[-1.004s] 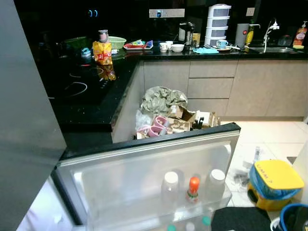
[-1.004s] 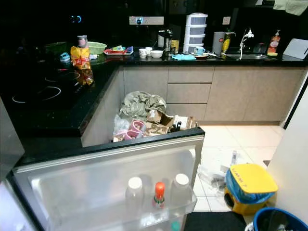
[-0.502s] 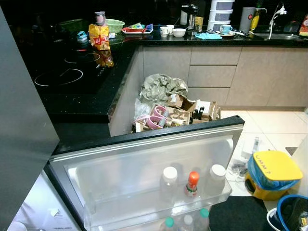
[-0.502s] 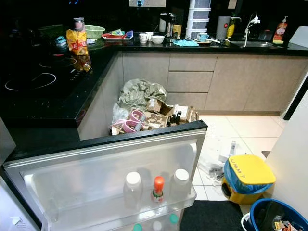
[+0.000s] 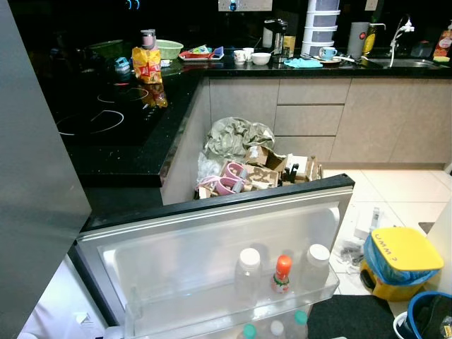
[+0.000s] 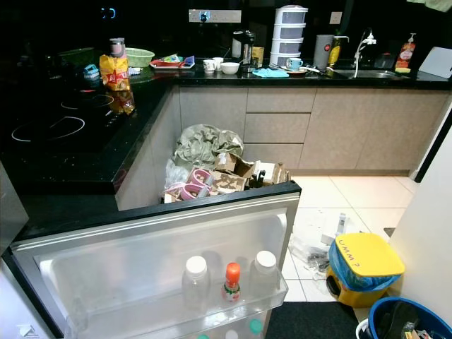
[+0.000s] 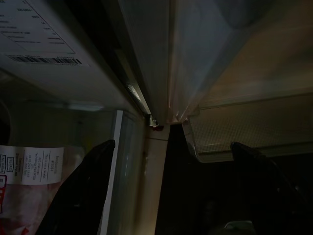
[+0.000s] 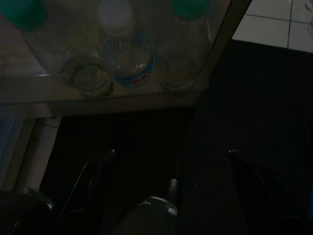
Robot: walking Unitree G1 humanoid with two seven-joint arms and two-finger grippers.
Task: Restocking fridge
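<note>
We face the open fridge door (image 5: 212,233), swung wide across our front, its dark top edge running from low on our left up toward the right. Its upper shelf holds two white-capped bottles (image 6: 195,281) upright with a small orange-capped bottle (image 6: 232,281) between them; green and white caps show on the shelf below. Grey fridge wall (image 5: 35,176) closes off our left. Past the door's right edge lies open tiled floor (image 6: 353,194), with a yellow-lidded bin (image 6: 361,268) and a blue bucket (image 6: 399,321) near it and a dark mat (image 5: 353,318) under the door's corner.

Behind the door, a heap of bags and cardboard (image 5: 247,166) sits against the black L-shaped table (image 5: 120,141), which carries a hob, a yellow snack bag (image 5: 147,67) and crockery toward the sink.

The left tool (image 7: 171,196) hangs by the door's hinge edge, fingers apart. The right tool (image 8: 168,196) hangs below the lower bottles (image 8: 122,54), fingers apart over the mat.
</note>
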